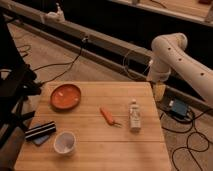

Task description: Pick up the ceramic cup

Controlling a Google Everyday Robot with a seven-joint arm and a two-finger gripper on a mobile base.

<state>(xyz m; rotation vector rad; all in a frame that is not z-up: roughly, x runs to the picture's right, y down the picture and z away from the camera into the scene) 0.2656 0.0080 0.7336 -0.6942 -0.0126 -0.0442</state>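
a: where's the gripper right now?

b: off the table, just past its far right corner. it hangs from the white arm, well above the level of the table top. whether it's released or clenched, i cannot tell from here, and it's carrying nothing that i can see.

a: and the ceramic cup?

b: near the front left of the table, mouth up, pale inside showing. it's the small white round one, well apart from the gripper. that's the relation that matters: the cup lies diagonally across the table from the gripper, toward the camera and to the left of the view.

a: anything in between?

b: a small white bottle stands near the right edge, and an orange carrot-shaped thing lies near the middle. both sit close to that diagonal. the orange-red dish is behind the cup, apart from it. a dark striped object lies just left of the cup, close but not touching as far as i can see.

a: does the cup have a long axis to line up with?

b: no, it's round with no handle in sight, so any approach angle should suit. there's only one arm, so no choice there. i'd judge the reach hasn't begun.

a: any writing?

b: the bottle has dark marks on its front, but nothing readable. no brand anywhere that i can make out.
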